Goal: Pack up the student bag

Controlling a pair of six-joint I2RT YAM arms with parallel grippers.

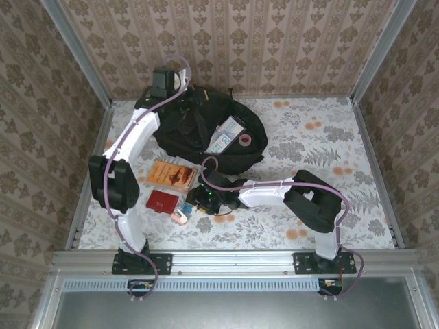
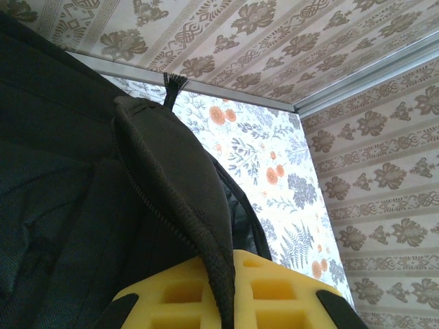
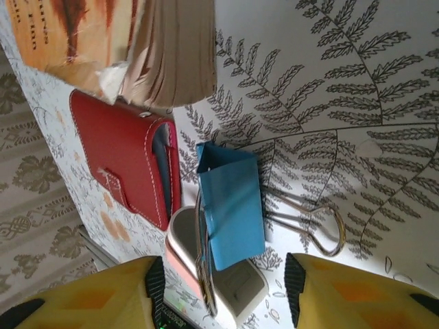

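The student bag [image 1: 199, 130], a large black backpack, lies at the back of the table with its mouth open. A white-and-blue box [image 1: 225, 135] and a pink roll [image 1: 245, 140] rest in the opening. My left gripper [image 1: 168, 86] is at the bag's far edge. In the left wrist view my left gripper [image 2: 230, 291] is shut on a black corded edge [image 2: 185, 205] of the bag, holding it up. My right gripper [image 3: 225, 284] stands open over a blue binder clip [image 3: 233, 205], one finger on either side. The clip lies beside a white-and-pink case [image 3: 185, 247].
A red wallet [image 3: 127, 154] lies just left of the clip, and an orange book [image 3: 137, 48] beyond it. From above, the book [image 1: 171, 173], wallet [image 1: 162, 201] and clip [image 1: 186, 208] cluster in front of the bag. Metal rails and patterned walls bound the table.
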